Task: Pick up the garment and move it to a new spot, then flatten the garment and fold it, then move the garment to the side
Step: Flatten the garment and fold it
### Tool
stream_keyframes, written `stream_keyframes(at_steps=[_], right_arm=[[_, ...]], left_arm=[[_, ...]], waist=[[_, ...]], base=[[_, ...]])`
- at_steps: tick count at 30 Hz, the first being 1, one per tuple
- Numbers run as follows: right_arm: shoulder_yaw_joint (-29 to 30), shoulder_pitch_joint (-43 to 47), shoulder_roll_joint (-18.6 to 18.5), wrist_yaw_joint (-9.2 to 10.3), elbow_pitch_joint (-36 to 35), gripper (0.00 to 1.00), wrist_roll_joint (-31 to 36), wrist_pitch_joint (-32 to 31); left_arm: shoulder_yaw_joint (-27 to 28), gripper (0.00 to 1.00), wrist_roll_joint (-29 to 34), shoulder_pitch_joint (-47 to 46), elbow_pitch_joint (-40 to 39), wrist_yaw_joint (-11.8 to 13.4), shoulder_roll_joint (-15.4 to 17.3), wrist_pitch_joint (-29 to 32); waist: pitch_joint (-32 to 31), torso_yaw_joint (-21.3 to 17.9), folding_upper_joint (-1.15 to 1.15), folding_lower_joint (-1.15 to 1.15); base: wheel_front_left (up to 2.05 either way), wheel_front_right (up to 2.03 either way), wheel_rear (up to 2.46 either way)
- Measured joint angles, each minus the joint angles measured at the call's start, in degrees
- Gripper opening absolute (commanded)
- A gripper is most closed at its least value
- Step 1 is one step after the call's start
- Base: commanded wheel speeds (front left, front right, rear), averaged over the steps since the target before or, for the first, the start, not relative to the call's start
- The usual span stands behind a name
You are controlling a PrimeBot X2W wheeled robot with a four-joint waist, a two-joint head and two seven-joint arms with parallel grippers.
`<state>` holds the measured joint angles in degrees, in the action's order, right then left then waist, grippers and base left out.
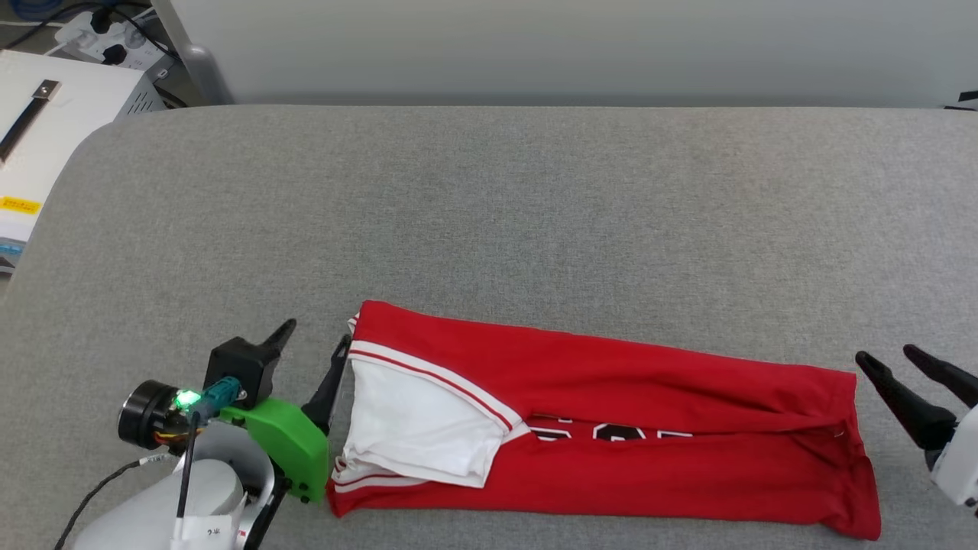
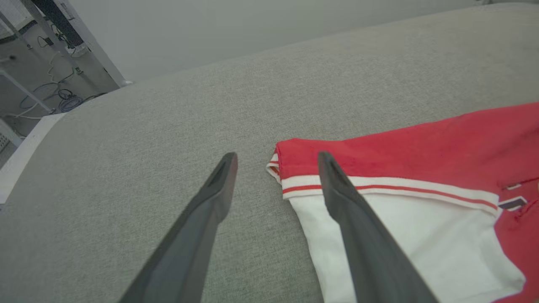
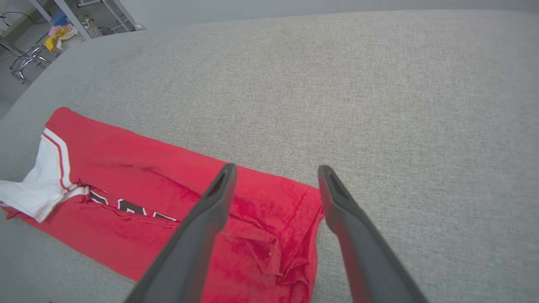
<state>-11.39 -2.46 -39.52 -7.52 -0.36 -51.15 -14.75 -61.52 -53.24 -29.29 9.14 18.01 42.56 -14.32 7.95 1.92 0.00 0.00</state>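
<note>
- Grey surface holds the garment, lower centre.
- Left gripper, lower left, spread wide and empty at its sleeve end.
- Right gripper, lower right, spread wide and empty beside its hem.

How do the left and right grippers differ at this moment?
The left gripper sits at the garment's white-sleeve end; the right gripper sits at its red hem end. The left gripper's wrist carries a green bracket and a lit green light; the right gripper's wrist shows pale casing. Shared: both are open, hold nothing, and sit beside the garment's short edges.
</note>
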Motion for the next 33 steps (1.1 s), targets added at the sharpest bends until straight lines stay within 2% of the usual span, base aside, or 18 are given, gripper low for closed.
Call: stream_keyframes(at_steps=[4, 12, 19, 24, 27, 33], right_arm=[[3.10, 0.03, -2.09, 0.00, -1.24, 1.00, 0.20, -5.01], [5.93, 0.05, -2.00, 0.00, 2.30, 1.00, -1.16, -18.51], [6.22, -1.38, 1.52, 0.00, 8.03, 1.00, -1.53, -23.10], [5.06, -2.13, 3.24, 0.00, 10.47, 1.00, -1.58, -23.57], [4.11, -2.70, 3.41, 0.00, 11.26, 1.00, -2.09, -23.50], [0.68, -3.47, 4.11, 0.33, 10.69, 1.00, -5.06, -22.78]], left_arm=[[7.37, 1.00, 5.86, 2.58, -2.75, 4.22, -1.93, -0.34], [22.83, 1.00, 19.17, 11.69, -7.43, 7.00, -7.06, -0.35], [33.85, 1.00, 28.78, 17.56, -9.78, 6.83, -14.04, -0.35], [41.11, 1.00, 33.77, 21.46, -10.56, 5.23, -18.80, -0.35], [44.24, 1.00, 36.59, 23.25, -11.09, 4.11, -21.52, -0.35], [47.01, 1.00, 41.23, 26.69, -12.57, 2.69, -26.39, -0.35]], waist=[[0.05, 0.64, 0.00, 0.00], [1.70, 1.76, 0.00, 0.00], [3.57, 3.43, 0.00, 0.00], [4.98, 4.67, 0.00, 0.00], [5.57, 5.35, 0.00, 0.00], [5.99, 6.10, 0.00, 0.00]], base=[[0.00, 0.00, 0.00], [0.00, 0.00, 0.00], [0.00, 0.00, 0.00], [0.00, 0.00, 0.00], [0.00, 0.00, 0.00], [0.00, 0.00, 0.00]])
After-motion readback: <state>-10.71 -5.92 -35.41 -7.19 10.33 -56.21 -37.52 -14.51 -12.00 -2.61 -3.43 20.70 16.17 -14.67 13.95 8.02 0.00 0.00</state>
